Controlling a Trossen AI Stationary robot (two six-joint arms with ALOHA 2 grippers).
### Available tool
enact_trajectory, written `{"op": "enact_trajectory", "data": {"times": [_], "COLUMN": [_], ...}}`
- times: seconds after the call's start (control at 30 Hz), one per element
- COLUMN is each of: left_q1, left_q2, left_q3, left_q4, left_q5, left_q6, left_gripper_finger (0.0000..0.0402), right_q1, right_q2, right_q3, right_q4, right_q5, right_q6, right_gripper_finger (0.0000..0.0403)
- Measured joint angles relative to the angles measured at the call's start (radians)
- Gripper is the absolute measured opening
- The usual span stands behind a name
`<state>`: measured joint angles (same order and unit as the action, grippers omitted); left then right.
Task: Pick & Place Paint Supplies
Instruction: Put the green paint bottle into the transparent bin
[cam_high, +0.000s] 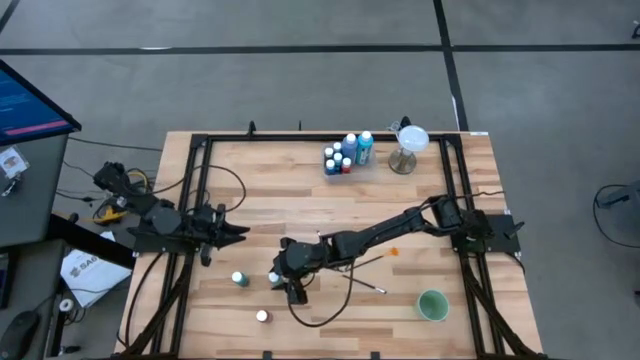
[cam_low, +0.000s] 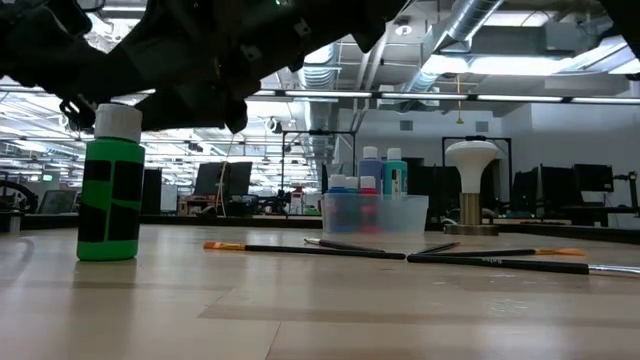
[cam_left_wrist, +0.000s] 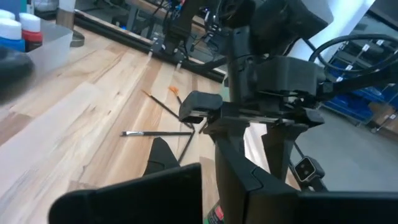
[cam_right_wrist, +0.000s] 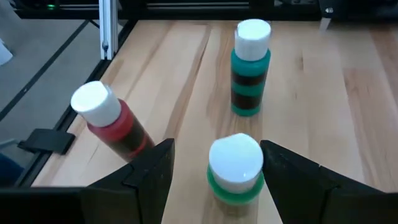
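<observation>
A green paint bottle with a white cap stands upright on the table at the near left. My right gripper is open, with one finger on each side of the cap and apart from it. The low view shows it just above this bottle. Close by are a teal bottle and a red bottle. Several more bottles stand in a clear tub at the far edge. Thin paintbrushes lie on the wood under the right arm. My left gripper is shut and drawn back at the left side.
A white-topped stemmed stand is at the far right, next to the tub. A round green cup sits near the front right. Black frame rails run along both sides of the table.
</observation>
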<state>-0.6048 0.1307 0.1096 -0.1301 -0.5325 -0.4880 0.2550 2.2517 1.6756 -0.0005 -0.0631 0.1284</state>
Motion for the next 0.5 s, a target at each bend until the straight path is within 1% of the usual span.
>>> {"op": "enact_trajectory", "data": {"times": [0.17,0.37,0.5], "left_q1": [0.000,0.000,0.000], "left_q2": [0.000,0.002,0.002], "left_q3": [-0.037,-0.048,-0.048], "left_q4": [0.024,0.035,0.036], "left_q5": [0.000,-0.003,-0.038], "left_q6": [-0.032,-0.025,-0.007], "left_gripper_finger": [0.0002,0.0002,0.0002], "right_q1": [-0.005,-0.012,-0.015], "right_q2": [0.000,0.000,0.000], "right_q3": [0.000,0.000,0.000], "right_q4": [0.008,0.007,0.008], "right_q5": [0.005,0.008,0.008], "right_q6": [-0.015,-0.034,-0.034], "right_gripper_finger": [0.0230,0.0220,0.0211]}}
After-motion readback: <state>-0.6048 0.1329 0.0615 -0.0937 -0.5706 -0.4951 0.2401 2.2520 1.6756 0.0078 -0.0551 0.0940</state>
